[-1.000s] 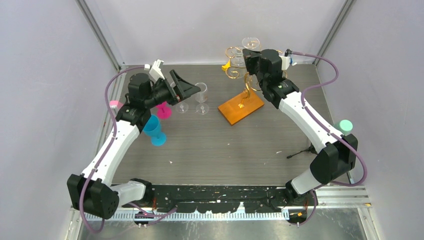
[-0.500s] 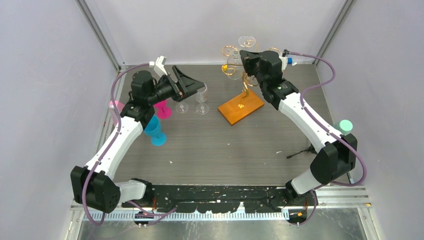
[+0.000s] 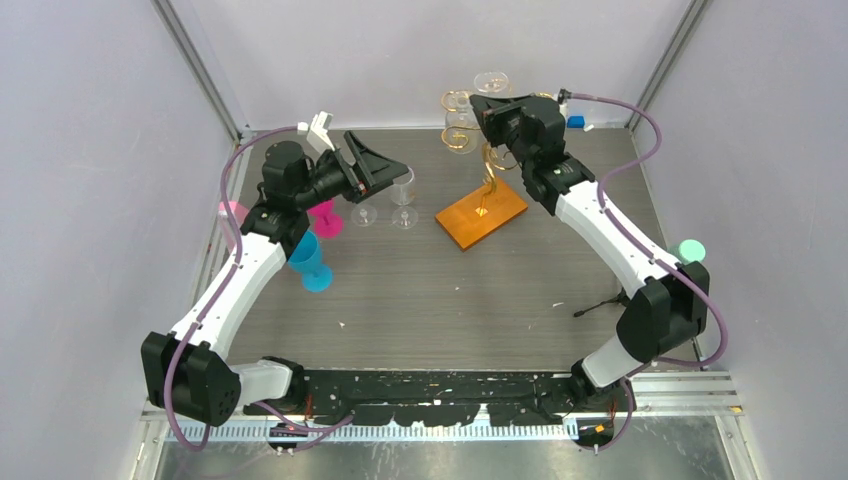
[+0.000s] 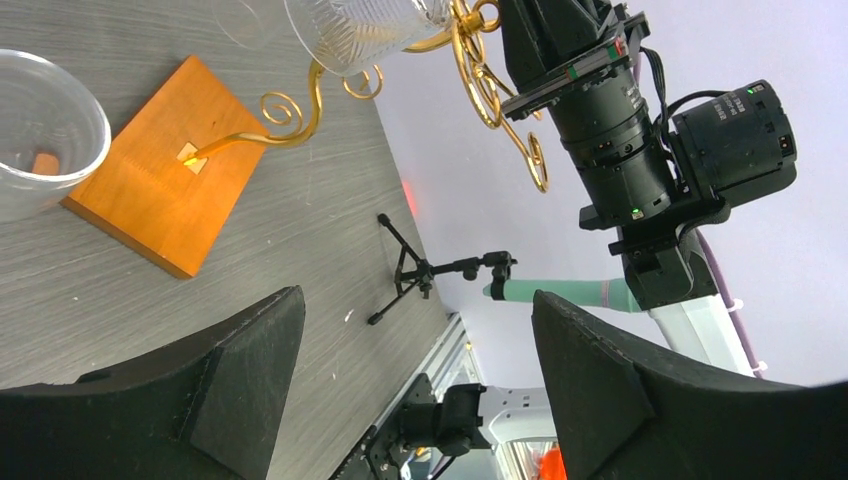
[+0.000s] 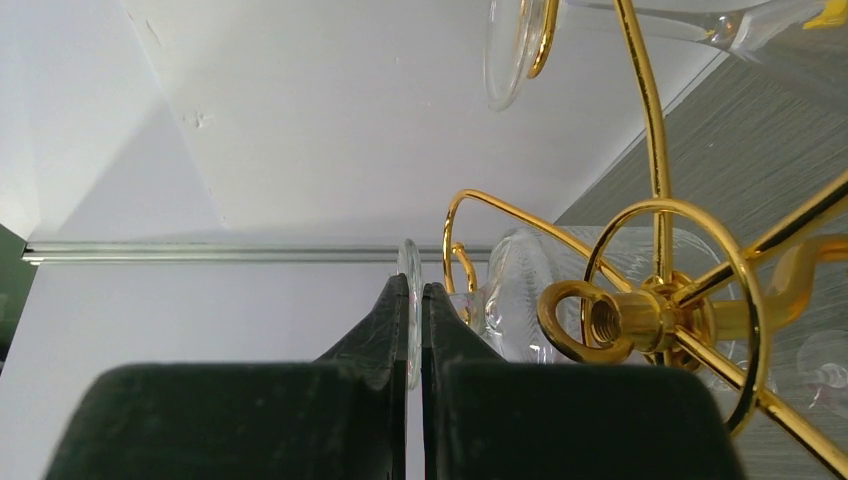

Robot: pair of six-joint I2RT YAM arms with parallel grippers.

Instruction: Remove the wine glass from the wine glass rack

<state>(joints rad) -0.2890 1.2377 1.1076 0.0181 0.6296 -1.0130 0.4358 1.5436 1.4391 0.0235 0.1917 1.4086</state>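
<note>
The wine glass rack [image 3: 489, 168] of thin gold wire stands on its orange base [image 3: 482, 218] at the back of the table. My right gripper [image 3: 478, 108] is up at the rack's top arms. In the right wrist view it [image 5: 415, 300] is shut on the thin foot [image 5: 410, 262] of a clear wine glass. That glass's bowl [image 5: 520, 300] lies beside the rack's gold hub [image 5: 630, 320], and its stem runs by a gold loop. A second glass [image 3: 494, 82] hangs higher. My left gripper [image 3: 385, 170] is open over the table to the rack's left, holding nothing.
Two clear glasses [image 3: 403, 192] stand left of the orange base. A pink cup [image 3: 326, 221] and a blue cup [image 3: 313, 266] sit under my left arm. A green cup [image 3: 690, 250] and a small black tripod [image 3: 600, 303] are at the right.
My right gripper has shifted left, still shut on the glass foot. The left gripper rose a little and shifted slightly right.
</note>
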